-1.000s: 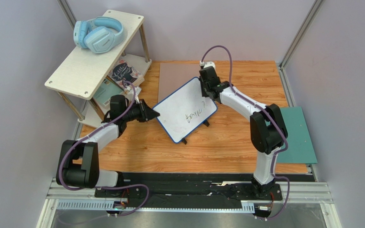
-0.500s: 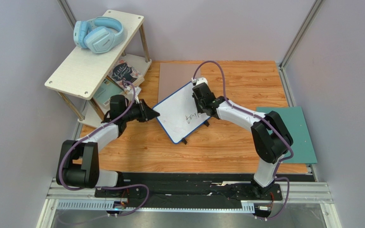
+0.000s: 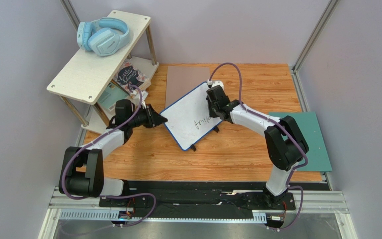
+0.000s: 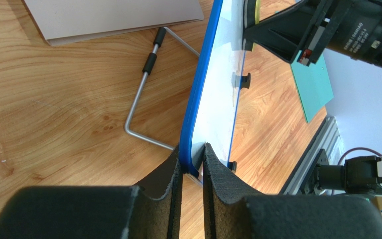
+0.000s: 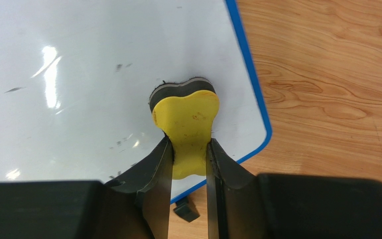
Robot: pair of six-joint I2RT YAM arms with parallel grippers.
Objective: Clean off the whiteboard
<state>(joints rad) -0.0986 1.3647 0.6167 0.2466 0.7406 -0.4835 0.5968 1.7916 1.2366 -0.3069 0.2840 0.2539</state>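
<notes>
whiteboard (image 3: 190, 117): glossy white, thin blue rim, rounded corners, mid-table, black scribble near its right side | left gripper (image 4: 193, 160): foam pads pinched on its left rim | right gripper (image 5: 189, 149): clamped on lobed yellow eraser (image 5: 188, 114), felt base against the board; moved in from the far-right edge | shelf (image 3: 78, 69): blue headphones (image 3: 103, 37) on top

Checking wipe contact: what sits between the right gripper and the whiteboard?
Yellow eraser with dark felt face, clamped by right gripper, touching the glossy white blue-rimmed whiteboard; right wrist view shows it.
</notes>
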